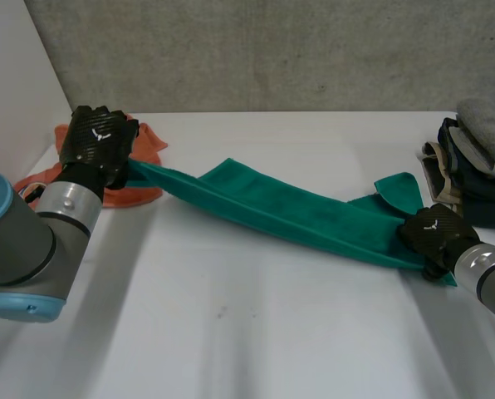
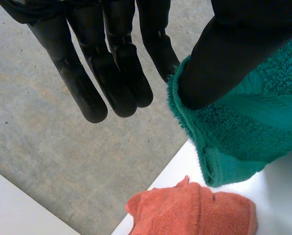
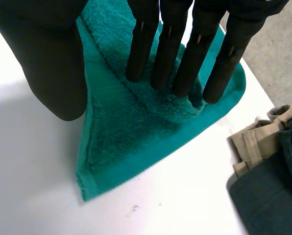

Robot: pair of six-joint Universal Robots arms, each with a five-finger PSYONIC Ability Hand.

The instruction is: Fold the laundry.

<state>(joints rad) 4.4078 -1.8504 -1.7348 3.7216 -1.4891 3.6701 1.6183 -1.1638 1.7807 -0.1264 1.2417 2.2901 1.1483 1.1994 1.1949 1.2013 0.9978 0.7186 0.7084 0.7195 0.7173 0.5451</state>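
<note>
A green towel (image 1: 289,208) stretches as a long band across the white table (image 1: 231,332). My left hand (image 1: 98,137) holds its left end raised off the table. In the left wrist view the thumb (image 2: 234,49) pinches the towel's edge (image 2: 254,132) while the fingers (image 2: 111,63) stay straight. My right hand (image 1: 434,233) rests on the towel's right end. There its straight fingers (image 3: 180,54) press down on the towel's corner (image 3: 136,127), and the thumb (image 3: 53,73) stands beside the edge.
An orange cloth (image 1: 144,150) lies crumpled behind my left hand, also under the held towel end (image 2: 195,210). A pile of dark and beige clothes (image 1: 480,166) sits at the table's right edge, close to my right hand (image 3: 268,181).
</note>
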